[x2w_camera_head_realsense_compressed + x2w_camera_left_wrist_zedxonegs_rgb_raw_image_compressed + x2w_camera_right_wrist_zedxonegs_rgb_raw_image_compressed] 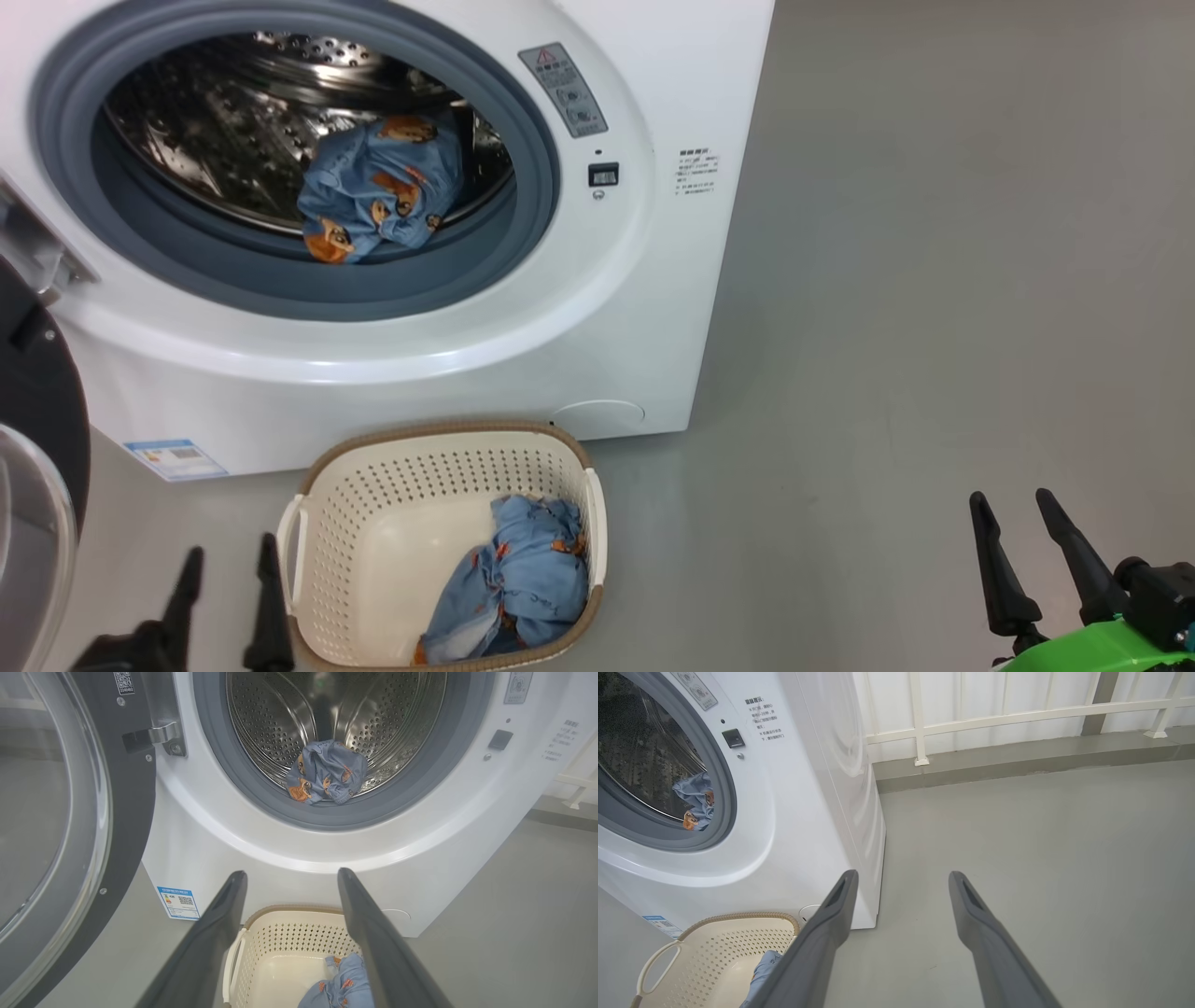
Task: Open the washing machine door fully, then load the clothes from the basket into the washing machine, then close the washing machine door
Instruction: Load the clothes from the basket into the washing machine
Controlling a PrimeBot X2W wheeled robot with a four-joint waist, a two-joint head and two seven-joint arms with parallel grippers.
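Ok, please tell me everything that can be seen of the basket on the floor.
The basket is a small cream-white tub that looks like plastic, a rounded rectangle, with walls pierced by rows of small holes, a brown woven-look rim and a white handle on each side. It stands upright on the grey floor, close in front of the washing machine. One blue bear-print garment lies crumpled in its right half; the rest of its bottom is bare.

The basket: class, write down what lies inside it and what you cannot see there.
Inside the basket, one light blue bear-print garment lies bunched against the right wall, and the rest of the cream bottom shows. Whatever is under the garment is covered.
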